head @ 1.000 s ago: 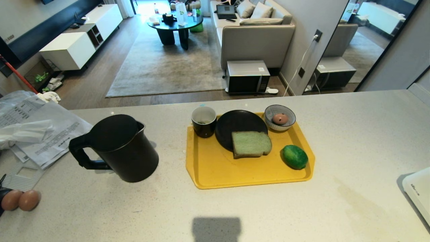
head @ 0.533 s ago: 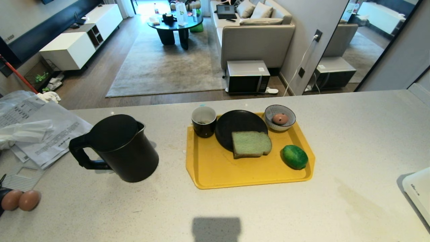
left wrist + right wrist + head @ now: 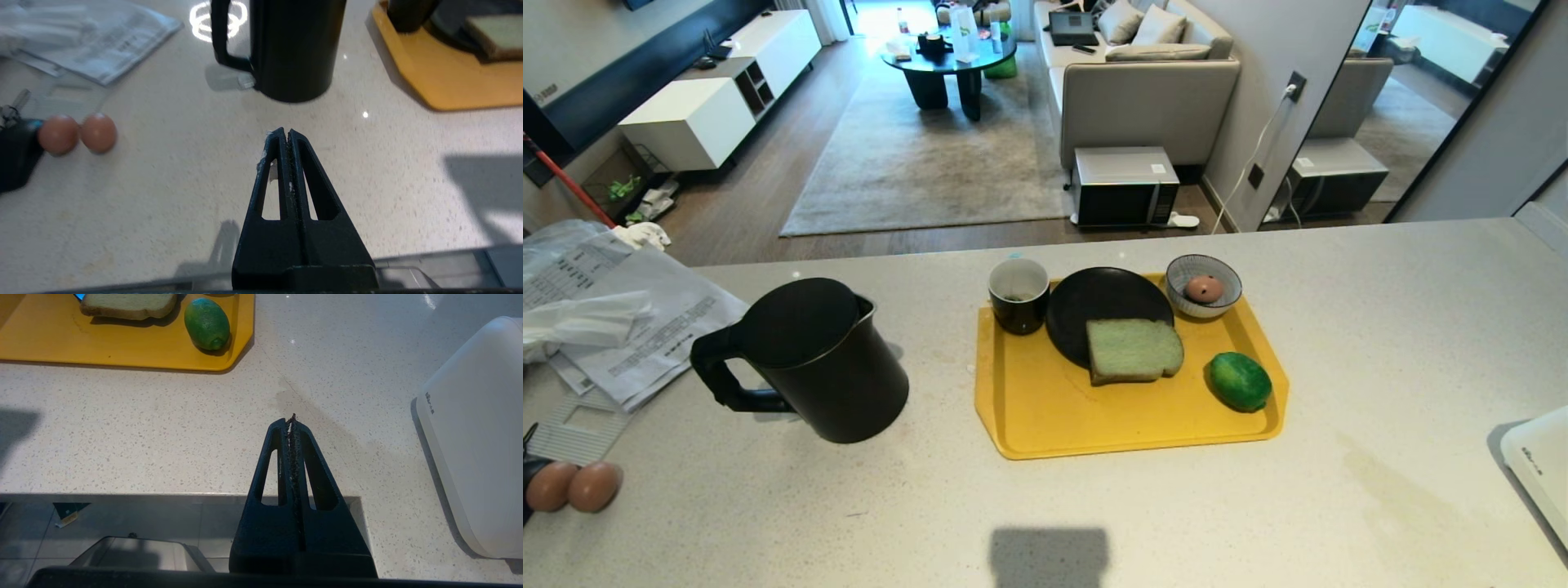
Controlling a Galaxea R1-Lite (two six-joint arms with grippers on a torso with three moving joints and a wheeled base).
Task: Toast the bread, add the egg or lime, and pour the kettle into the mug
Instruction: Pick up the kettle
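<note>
A pale green bread slice [image 3: 1134,349] lies half on a black plate [image 3: 1094,306] on the yellow tray [image 3: 1045,408]. The dark green lime [image 3: 1240,380] rests on the tray's right side. A black mug [image 3: 1018,295] stands at the tray's far left corner. An egg [image 3: 1202,287] sits in a striped bowl [image 3: 1217,273]. The black kettle [image 3: 821,359] stands left of the tray, handle pointing left. Neither arm shows in the head view. My left gripper [image 3: 285,131] is shut and empty, high over the counter short of the kettle [image 3: 294,49]. My right gripper [image 3: 291,419] is shut and empty, near the counter's front edge.
Two brown eggs [image 3: 572,486] lie at the counter's front left, beside papers [image 3: 629,327]. A white appliance [image 3: 1539,482] stands at the front right; it also shows beside my right gripper as a white appliance [image 3: 478,433]. Beyond the counter is a living room with a sofa and a microwave [image 3: 1125,186].
</note>
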